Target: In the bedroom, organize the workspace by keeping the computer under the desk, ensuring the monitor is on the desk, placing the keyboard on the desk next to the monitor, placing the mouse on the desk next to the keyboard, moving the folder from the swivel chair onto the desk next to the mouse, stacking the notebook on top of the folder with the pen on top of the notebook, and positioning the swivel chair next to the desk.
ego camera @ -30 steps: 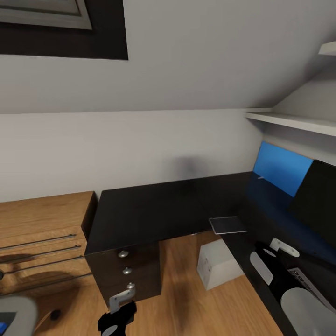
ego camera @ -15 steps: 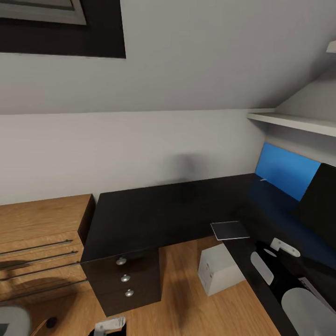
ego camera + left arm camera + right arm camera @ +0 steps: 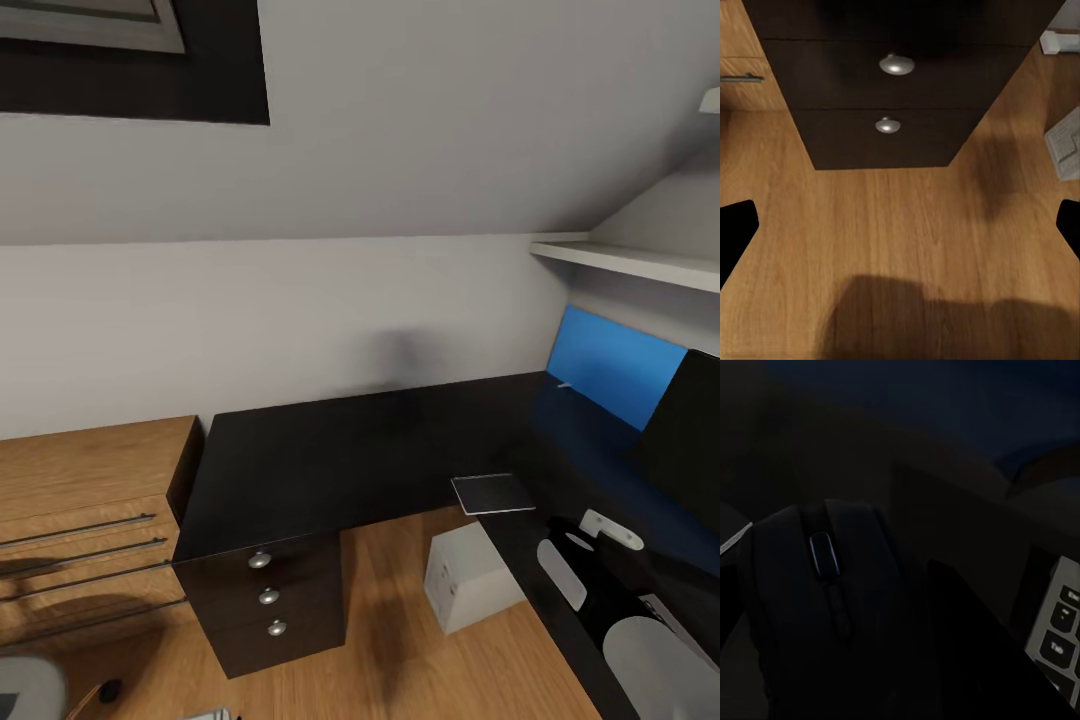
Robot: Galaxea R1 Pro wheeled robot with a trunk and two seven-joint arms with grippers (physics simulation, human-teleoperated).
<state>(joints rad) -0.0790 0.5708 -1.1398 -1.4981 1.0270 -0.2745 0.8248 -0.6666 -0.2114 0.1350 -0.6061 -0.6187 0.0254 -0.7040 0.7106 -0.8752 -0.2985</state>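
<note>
Our right gripper (image 3: 832, 585) hovers over the black mouse (image 3: 825, 600) on the desk (image 3: 330, 450), beside the keyboard (image 3: 1057, 634); we cannot tell its opening. Left gripper (image 3: 900, 225) spread wide above bare floor (image 3: 900, 247). Monitor (image 3: 690, 440) up; notebook (image 3: 492, 493) near the desk's inner edge. Folder and pen, we judge, remain.

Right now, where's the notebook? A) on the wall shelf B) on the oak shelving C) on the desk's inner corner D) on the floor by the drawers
C: the notebook lies flat on the black desk at the inner corner of the L, above the light grey computer standing on the floor.
</note>
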